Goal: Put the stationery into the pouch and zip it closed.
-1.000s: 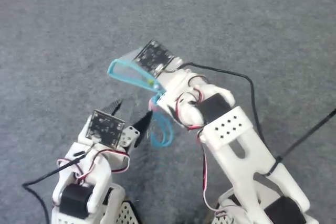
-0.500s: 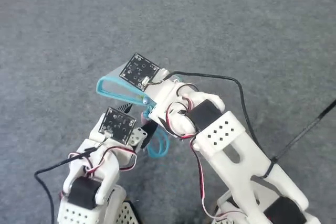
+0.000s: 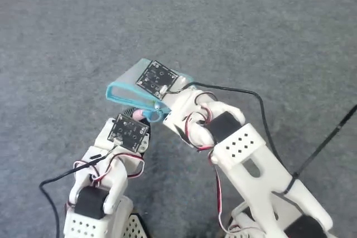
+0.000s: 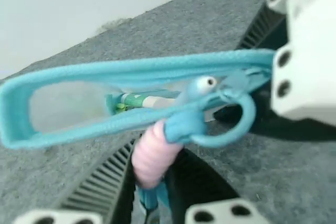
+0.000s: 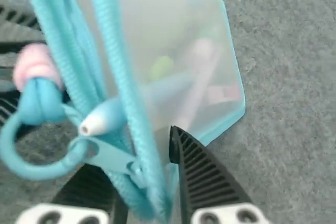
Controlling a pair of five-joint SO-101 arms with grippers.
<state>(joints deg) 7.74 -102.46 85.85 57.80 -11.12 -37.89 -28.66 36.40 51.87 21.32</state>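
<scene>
High view, over the grey mat (image 3: 268, 43): the pouch (image 3: 127, 86) is held up off the surface between my two arms, its teal-edged mouth turned toward my left arm.

Left wrist view: the mouth gapes along most of its length, and a pen (image 4: 137, 99) lies inside. The slider (image 4: 202, 83) sits at the end nearest my right pincer (image 4: 304, 51). From the slider a teal cord loop (image 4: 233, 127) runs to a pink bead (image 4: 149, 153). My left pincer (image 4: 156, 170) is closed on that bead, with one ribbed black finger on each side of it.

Right wrist view: my right pincer (image 5: 137, 163) is clamped on the pouch's teal zip edge at the slider end, the seam squeezed between both fingers. More stationery (image 5: 191, 72) shows through the clear wall, too blurred to name. The bead sits just beside this grip.

From above, my two pincers come close together at the pouch's near corner, the bead between them.
</scene>
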